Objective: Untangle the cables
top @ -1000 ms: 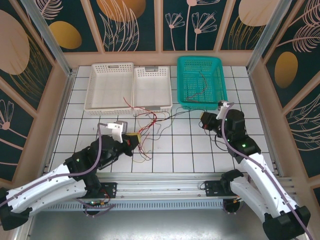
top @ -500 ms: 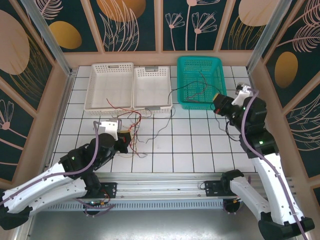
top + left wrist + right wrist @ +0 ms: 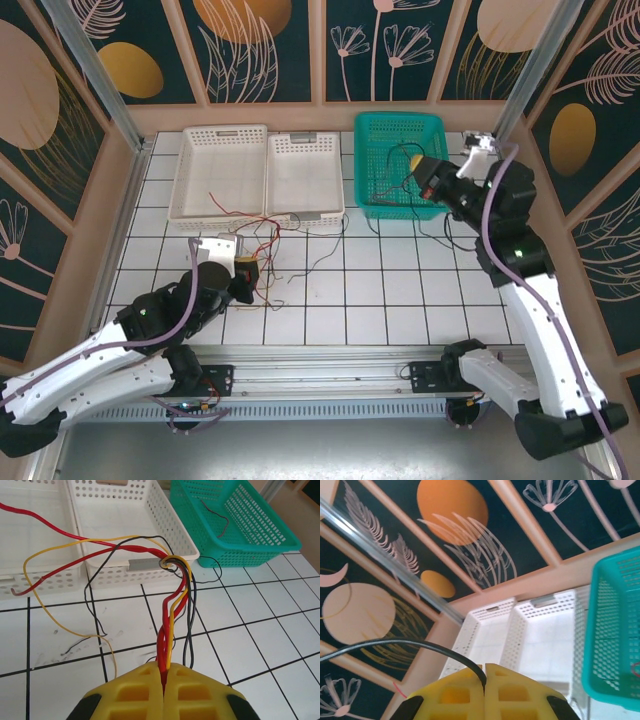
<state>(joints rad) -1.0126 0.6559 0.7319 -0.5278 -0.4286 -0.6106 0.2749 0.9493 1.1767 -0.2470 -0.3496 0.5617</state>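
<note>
I am seeing the left gripper (image 3: pixel 250 272) clamping tight on a twisted bunch of red, yellow and black cables (image 3: pixel 170 615), which are spreading over the tiles just before the two white baskets (image 3: pixel 222 131). One red strand is reaching across the left basket. The right gripper (image 3: pixel 420 165) is hovering over the teal basket (image 3: pixel 400 119), pinching a black cable (image 3: pixel 420 645), and a thin dark cable (image 3: pixel 220 517) is lying inside that basket.

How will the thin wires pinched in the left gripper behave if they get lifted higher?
Probably floppy: the wires sag in loose loops over the tiles and hold no shape. Likely light, being hair-thin. They'd probably rise as one clump, since they twist together just past the shut left gripper.
</note>
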